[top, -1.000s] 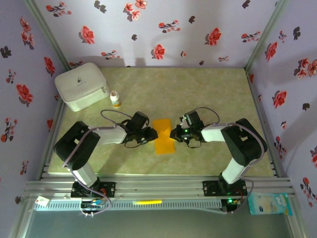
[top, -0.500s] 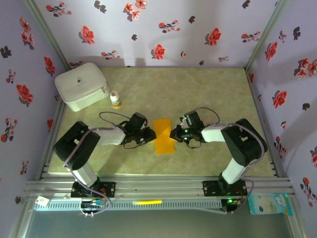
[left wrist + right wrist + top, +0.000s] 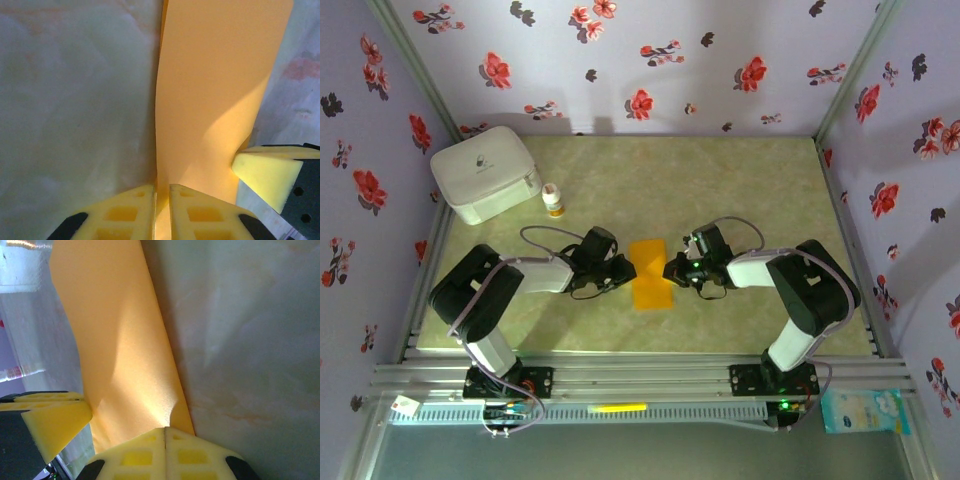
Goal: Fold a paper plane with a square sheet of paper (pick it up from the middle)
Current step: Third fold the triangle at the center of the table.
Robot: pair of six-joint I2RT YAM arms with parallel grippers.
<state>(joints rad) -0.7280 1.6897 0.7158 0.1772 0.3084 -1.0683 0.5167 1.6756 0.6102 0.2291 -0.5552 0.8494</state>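
Both arms are bent low over the table (image 3: 750, 180), elbows out to the sides and forearms pointing inward at each other. The square sheet of paper (image 3: 651, 275) sits between them near the table's middle as an upright orange rectangle. The left gripper (image 3: 162, 192) is pinched on its left edge, with only a thin slit between the pads. The right gripper (image 3: 165, 434) is clamped on the opposite edge, fingers pressed together.
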